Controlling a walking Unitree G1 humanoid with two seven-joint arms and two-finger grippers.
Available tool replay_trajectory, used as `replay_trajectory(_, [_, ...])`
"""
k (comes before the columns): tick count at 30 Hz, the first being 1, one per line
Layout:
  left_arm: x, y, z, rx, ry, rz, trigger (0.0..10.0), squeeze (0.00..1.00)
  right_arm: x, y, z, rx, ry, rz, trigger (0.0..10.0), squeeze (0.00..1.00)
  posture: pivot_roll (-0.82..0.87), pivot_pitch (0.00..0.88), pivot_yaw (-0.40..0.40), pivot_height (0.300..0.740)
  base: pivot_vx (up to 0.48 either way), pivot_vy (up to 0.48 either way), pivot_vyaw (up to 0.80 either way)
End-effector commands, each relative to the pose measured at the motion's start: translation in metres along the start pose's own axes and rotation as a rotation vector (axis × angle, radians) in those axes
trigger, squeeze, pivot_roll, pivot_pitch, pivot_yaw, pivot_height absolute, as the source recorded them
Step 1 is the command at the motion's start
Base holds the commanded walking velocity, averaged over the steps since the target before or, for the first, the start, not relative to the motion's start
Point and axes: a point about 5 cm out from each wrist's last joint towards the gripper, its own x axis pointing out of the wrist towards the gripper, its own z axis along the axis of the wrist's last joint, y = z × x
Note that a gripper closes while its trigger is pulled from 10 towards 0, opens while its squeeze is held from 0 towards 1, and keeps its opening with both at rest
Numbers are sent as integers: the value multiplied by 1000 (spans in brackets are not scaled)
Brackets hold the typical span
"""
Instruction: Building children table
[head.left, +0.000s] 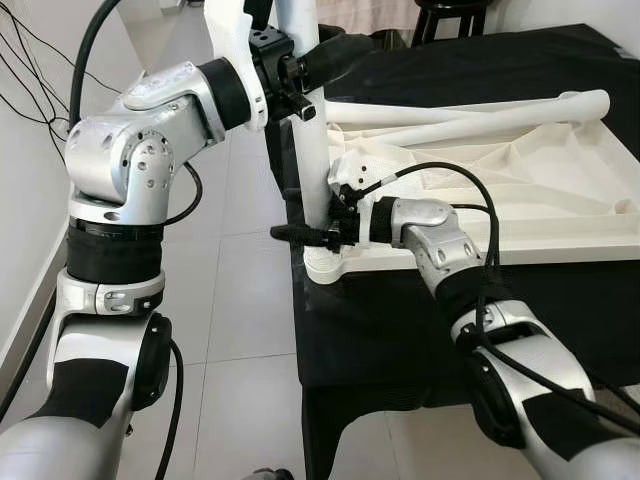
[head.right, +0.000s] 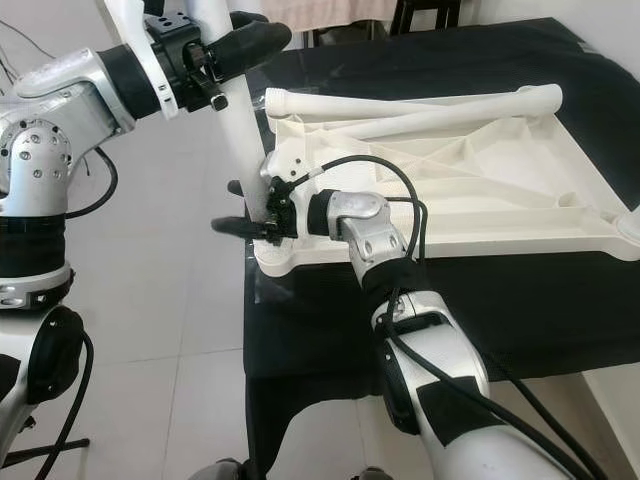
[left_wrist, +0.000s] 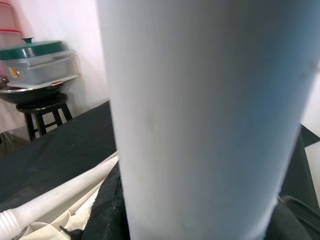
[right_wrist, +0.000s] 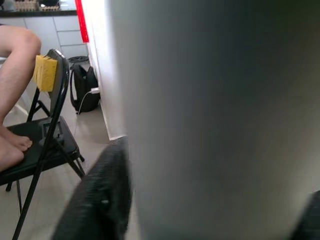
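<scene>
Presently, the step in hand appears to be seating one white table leg (head.left: 312, 150) into the corner socket (head.right: 272, 258) of the upturned white plastic tabletop (head.right: 520, 190), which lies underside-up on a black-draped surface (head.right: 440, 300). The leg stands nearly upright on the tabletop's near-left corner, leaning slightly. The left gripper (head.left: 300, 75) is clamped on the leg high above that corner, its black fingers wrapped round the tube. The right gripper (head.right: 250, 215) is clamped on the same leg just above the socket, one finger (head.left: 297, 234) passing in front of the tube. Both wrist views look closely along the leg, with dark fingers pressed against either side of it.

Two loose legs (head.right: 420, 108) lie across the far part of the tabletop, well apart from the worked corner; these are judged to be awaiting fitting.

The next move probably calls for bringing the leg square to the socket and pressing or turning it down until it seats, while the lower grip steadies the base; a leg kept tilted could bind.

Beyond the tabletop stands a black stool (left_wrist: 45, 115) carrying a green-lidded container (left_wrist: 37, 62). A person's bare leg (right_wrist: 17, 47) rests on a black folding chair (right_wrist: 45, 130). No brand, label or writing can be read.
</scene>
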Motion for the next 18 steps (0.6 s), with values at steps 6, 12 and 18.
replay_trajectory(6, [4, -5, -6, -6, 28, -30, 0, 0, 26, 22, -13, 12, 19, 147, 0, 0, 30, 127, 94, 740, 0, 0, 0])
replay_trajectory(12, [3, -4, -6, -5, 33, -31, 0, 0, 18, 15, -22, -13, 57, 48, 0, 0, 29, 126, 105, 740, 0, 0, 0])
replay_trajectory(18, [2, -4, -6, -10, 27, -12, 10000, 1000, -4, 11, -67, 36, 279, -477, 0, 0, 45, 134, 69, 740, 0, 0, 0])
